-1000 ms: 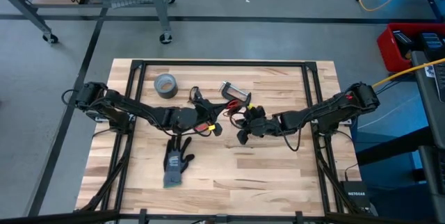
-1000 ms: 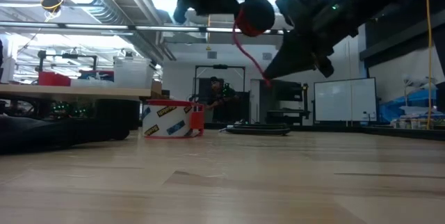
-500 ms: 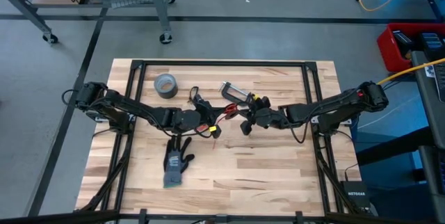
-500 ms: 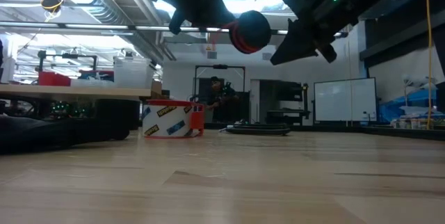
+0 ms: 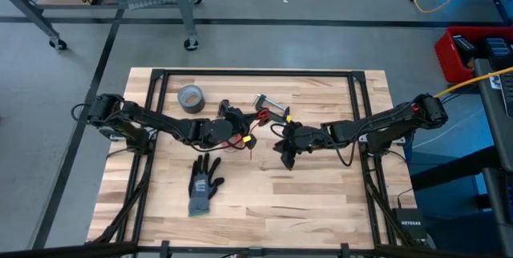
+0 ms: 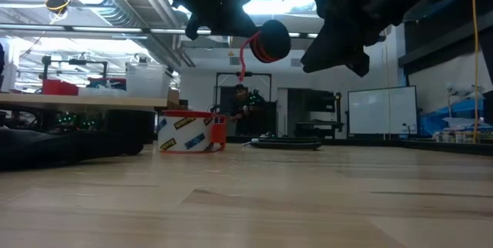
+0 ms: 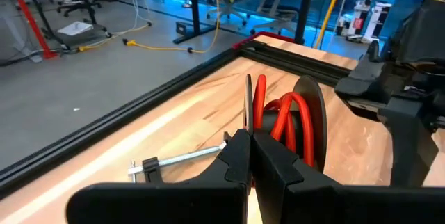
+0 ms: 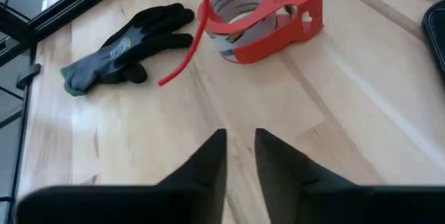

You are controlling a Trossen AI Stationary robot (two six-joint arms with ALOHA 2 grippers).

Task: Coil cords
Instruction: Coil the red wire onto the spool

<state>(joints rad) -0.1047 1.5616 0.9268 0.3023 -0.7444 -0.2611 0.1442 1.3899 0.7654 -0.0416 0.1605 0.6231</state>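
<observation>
The red cord point(image 7: 278, 116) is wound in a coil around a dark round piece point(image 7: 311, 116), and a short loose end point(image 6: 242, 62) hangs below it. The coil point(image 6: 266, 41) hangs high above the table at my left gripper point(image 7: 250, 144), which is shut. My left gripper point(image 5: 240, 136) is over the table's middle. My right gripper point(image 5: 287, 144) hovers just right of the coil, open, with nothing between its fingers point(image 8: 208, 158). The cord's loose end point(image 8: 186, 46) dangles ahead of it. My left gripper pinches a thin dark plate point(image 7: 248, 109), seen edge-on, between its two fingertips; the red coil sits right beside that plate. The fingers reach nearly level toward the table's right. Coil and plate are lifted clear of the table, and the cord's end hangs slack.
A black and grey glove point(image 5: 204, 184) lies near the front. A red tape dispenser point(image 8: 268, 19) stands on the table below the coil. A grey tape roll point(image 5: 191, 96) and a metal clamp point(image 5: 268, 106) lie farther back. A dark flat loop point(image 6: 285, 145) lies beyond.
The red cord's free end ran down from the coil to my right gripper; now it is wound shorter and hangs loose below the coil, apart from that gripper. My right gripper has risen and tipped. The coil has stayed aloft at my left gripper.
</observation>
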